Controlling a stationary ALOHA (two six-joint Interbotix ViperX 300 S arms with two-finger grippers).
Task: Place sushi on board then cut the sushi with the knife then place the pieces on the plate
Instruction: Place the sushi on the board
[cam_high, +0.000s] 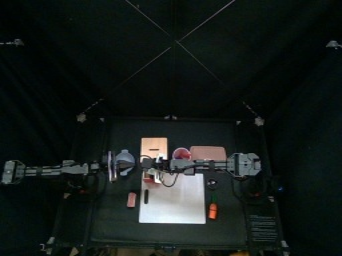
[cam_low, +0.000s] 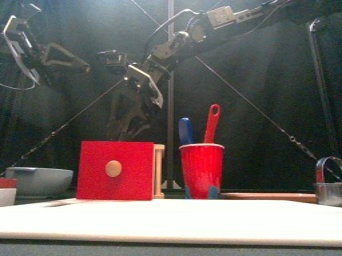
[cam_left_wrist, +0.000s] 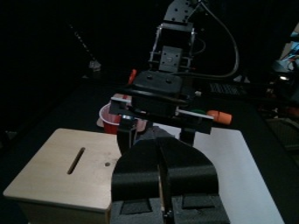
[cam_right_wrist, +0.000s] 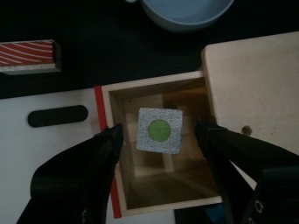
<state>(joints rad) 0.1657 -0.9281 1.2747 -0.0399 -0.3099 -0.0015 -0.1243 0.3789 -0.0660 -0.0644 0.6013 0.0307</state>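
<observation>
The wooden box (cam_right_wrist: 251, 74) has its red-fronted drawer (cam_right_wrist: 163, 166) pulled out. A sushi piece (cam_right_wrist: 159, 129), white with a green centre, stands inside the drawer. My right gripper (cam_right_wrist: 160, 144) hangs open above the drawer, one jaw on each side of the sushi and not touching it. In the top view the right gripper (cam_high: 168, 166) sits by the box (cam_high: 158, 147). My left gripper (cam_left_wrist: 163, 153) is shut and holds nothing, left of the box. The white board (cam_high: 174, 197), the pink plate (cam_high: 209, 153) and the red cup (cam_low: 202, 170) with its blue knife (cam_low: 187, 130) and red knife (cam_low: 211, 120) are in view.
A blue-grey bowl (cam_right_wrist: 187, 10) stands left of the box. A red and white striped toy (cam_right_wrist: 30, 54) lies near the board's grip hole. An orange toy (cam_high: 211, 212) lies on the board's right side and a small red toy (cam_high: 132, 200) beside its left edge.
</observation>
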